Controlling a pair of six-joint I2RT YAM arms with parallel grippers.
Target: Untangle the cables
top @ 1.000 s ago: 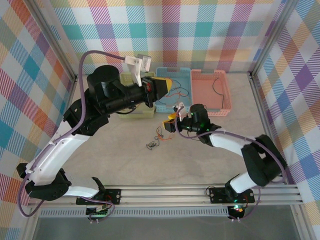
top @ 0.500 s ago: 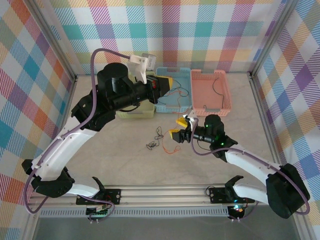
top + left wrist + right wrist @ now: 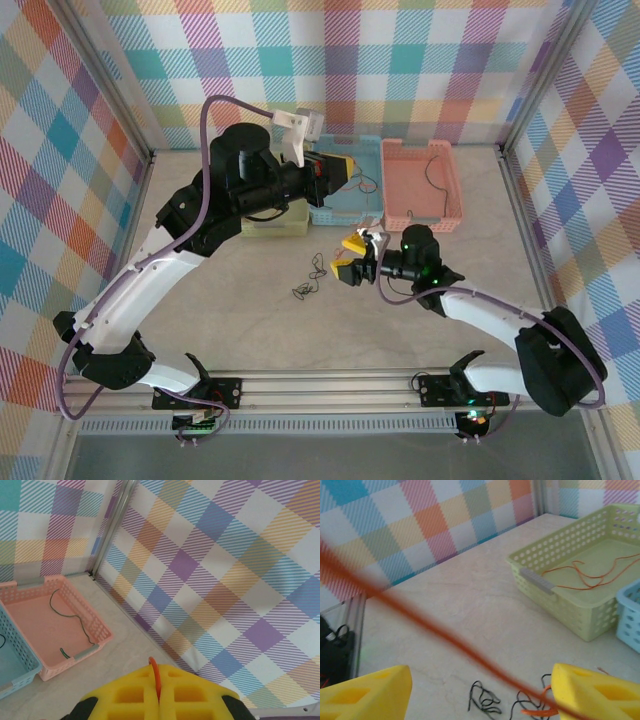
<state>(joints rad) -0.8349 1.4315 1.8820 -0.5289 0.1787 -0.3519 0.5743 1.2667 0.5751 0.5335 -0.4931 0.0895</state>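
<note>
1. Separation of a single strand is the step in hand, as I judge it. The left gripper (image 3: 338, 168), above the blue basket (image 3: 345, 205), has its yellow fingers pressed fully together on an orange cable (image 3: 155, 672). A short stub of it pokes out between the tips.
2. The right gripper (image 3: 350, 256) hangs just on the near side of the blue basket, fingers spread wide and gripping nothing.
3. The tangle (image 3: 305, 285) of thin black wires lies on the table (image 3: 230, 290), on the near side of the blue basket and slightly to its left.
4. In the right wrist view the orange cable's long axis is a straight slant, upper left to lower right, across the gap between the open fingers. Its low end points toward the tangle.
5. The next move probably calls for the right gripper to pin the knot while the strand is drawn clear. The strand's likely home is the yellow-green basket (image 3: 570, 615), left of the blue basket, where other orange wires lie.
</note>
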